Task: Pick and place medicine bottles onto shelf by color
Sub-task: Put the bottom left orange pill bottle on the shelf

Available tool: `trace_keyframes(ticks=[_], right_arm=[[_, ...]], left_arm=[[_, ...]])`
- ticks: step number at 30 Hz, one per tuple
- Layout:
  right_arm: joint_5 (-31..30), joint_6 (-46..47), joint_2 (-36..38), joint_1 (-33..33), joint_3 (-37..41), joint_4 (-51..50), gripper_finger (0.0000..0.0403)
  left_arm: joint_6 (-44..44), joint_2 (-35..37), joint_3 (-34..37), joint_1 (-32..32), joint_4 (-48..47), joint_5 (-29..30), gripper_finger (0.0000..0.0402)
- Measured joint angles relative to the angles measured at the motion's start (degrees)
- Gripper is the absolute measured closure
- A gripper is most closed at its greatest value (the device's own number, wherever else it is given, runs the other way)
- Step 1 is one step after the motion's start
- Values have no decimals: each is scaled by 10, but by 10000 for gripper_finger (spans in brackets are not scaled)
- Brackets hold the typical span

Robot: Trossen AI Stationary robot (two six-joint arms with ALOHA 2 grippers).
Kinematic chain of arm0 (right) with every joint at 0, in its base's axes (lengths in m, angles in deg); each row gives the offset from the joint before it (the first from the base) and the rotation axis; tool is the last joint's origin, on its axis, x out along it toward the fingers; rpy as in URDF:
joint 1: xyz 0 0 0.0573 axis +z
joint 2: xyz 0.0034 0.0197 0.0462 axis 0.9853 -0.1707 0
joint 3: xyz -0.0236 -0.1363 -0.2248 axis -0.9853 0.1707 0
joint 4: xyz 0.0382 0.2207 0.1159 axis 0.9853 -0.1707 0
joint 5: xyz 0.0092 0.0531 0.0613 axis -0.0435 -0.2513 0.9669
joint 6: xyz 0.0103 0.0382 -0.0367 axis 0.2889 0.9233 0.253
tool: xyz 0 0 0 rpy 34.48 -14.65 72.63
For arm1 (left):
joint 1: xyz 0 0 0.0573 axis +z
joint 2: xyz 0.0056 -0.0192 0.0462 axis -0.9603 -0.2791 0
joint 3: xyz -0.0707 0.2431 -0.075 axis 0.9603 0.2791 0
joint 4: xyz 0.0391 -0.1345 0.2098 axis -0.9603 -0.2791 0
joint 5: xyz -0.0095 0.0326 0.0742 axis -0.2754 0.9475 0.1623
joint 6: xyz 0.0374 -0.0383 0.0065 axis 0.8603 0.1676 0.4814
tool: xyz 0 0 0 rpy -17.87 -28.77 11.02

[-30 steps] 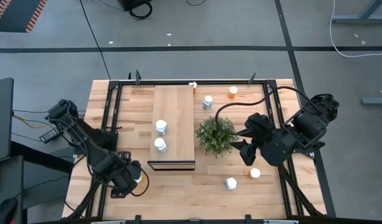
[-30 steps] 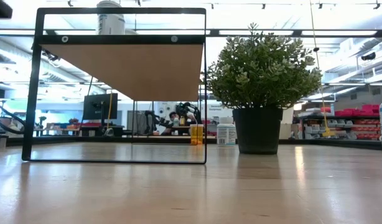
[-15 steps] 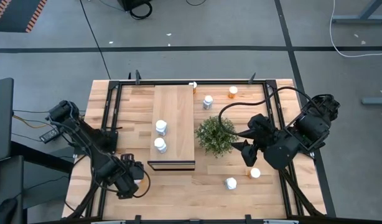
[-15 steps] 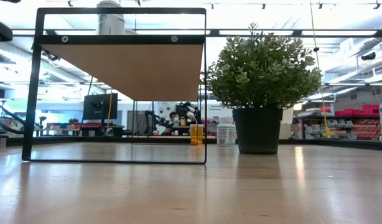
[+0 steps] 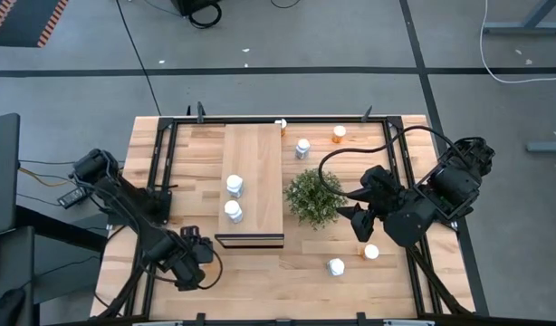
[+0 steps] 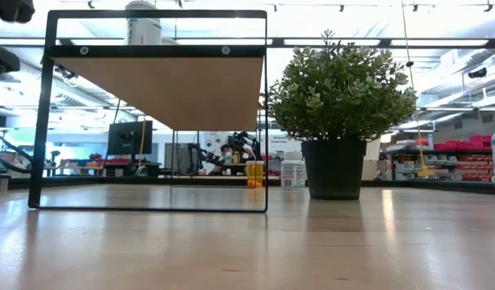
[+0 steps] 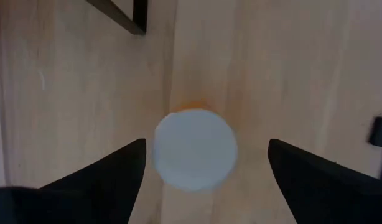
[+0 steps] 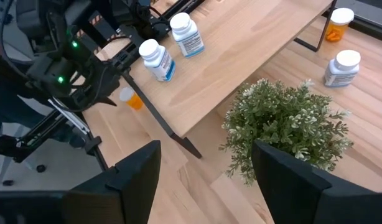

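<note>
My left end effector (image 7: 200, 163) hangs directly above an orange medicine bottle (image 7: 195, 148) that stands upright on the bench (image 5: 260, 281), near the front left corner of the shelf (image 5: 254, 181). Looking down my wrist, the bottle's round white cap sits between my two dark fingers (image 7: 110, 171), which are spread wide with clear wood showing on both sides of the cap. So the bottle lies straight below me, its long axis vertical and pointing up at my wrist, and I judge that the coming move turns on a plain descent, keeping the cap centred before I close. Only a thin orange rim shows past the cap edge from here; in the right wrist view the same bottle (image 8: 131, 98) appears as a small orange body with a white cap beside the shelf's dark leg. My left arm is far nearer to it than my right. My right end effector (image 5: 358, 220) waits over the bench just beside the plant (image 5: 314, 197), fingers spread and empty. Two white bottles (image 5: 234, 198) already stand on the shelf top. Others stand on the bench: a white one (image 5: 302, 148) and an orange one (image 5: 339, 134) toward the far edge, another orange one (image 5: 281, 125) at the shelf's far corner, and a white one (image 5: 336, 266) and an orange one (image 5: 371, 252) near the front right. The cap looks smooth and the bottle light, so I would expect it to tip easily if one finger touched first.
</note>
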State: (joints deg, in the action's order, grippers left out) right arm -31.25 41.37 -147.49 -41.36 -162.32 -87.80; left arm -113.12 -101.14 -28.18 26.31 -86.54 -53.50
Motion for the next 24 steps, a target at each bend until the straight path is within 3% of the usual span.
trace_keyframes(ticks=[11,24], right_arm=[[0,0,0,0,0,0,147],[0,-4,0,0,0,-1,147]], left_arm=[[-21,-39,0,0,2,0,64],[-33,-39,0,1,24,-9,151]])
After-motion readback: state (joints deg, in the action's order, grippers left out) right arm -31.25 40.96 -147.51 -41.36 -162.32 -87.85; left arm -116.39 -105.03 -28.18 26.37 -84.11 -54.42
